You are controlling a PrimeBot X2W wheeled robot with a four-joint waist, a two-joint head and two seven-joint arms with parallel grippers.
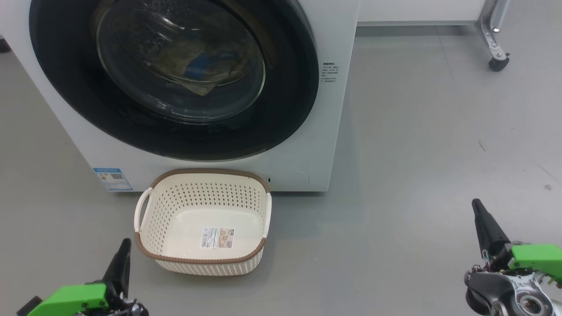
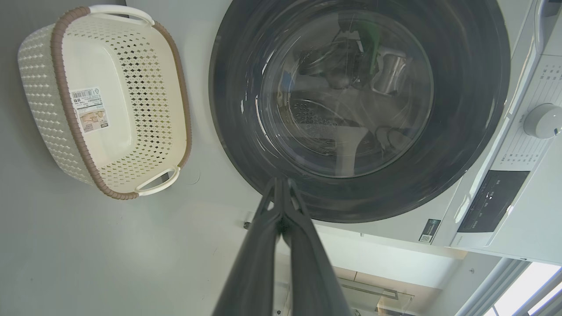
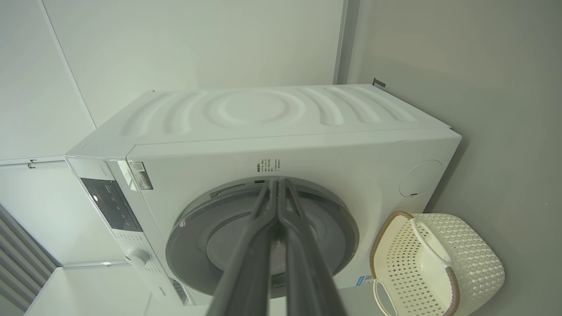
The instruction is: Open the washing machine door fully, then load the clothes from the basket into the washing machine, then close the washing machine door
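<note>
Starting at your lower left in the head view, the left jaws are closed: two dark fingers (image 1: 119,263) pressed together over the grey floor (image 1: 417,153), with nothing between them. The left wrist view shows the same tips meeting in front of the door's lower edge.

Next comes one washer (image 1: 333,131), a white box standing on the floor, with one blue sticker (image 1: 113,179) at its lower left corner. Its one round door (image 1: 290,101) is shut, the black ring flat against the front. Through the glass you can see the clothes (image 1: 206,66) inside the drum, a cream heap with one blue patch showing; you cannot count the pieces from here. In the left wrist view the panel carries one knob (image 2: 542,120).

One basket (image 1: 202,172) sits upright on the floor just in front of the washer, below the door and between your two arms, nearer the left one. It has two white handles (image 1: 141,210), one on each side, and one label (image 1: 217,237) on its bare bottom.

At your lower right, the right jaws are closed as well, their two fingers (image 1: 487,228) together and gripping nothing, well apart from the basket.

At the far upper right stands one metal leg with a single black caster (image 1: 498,63).
</note>
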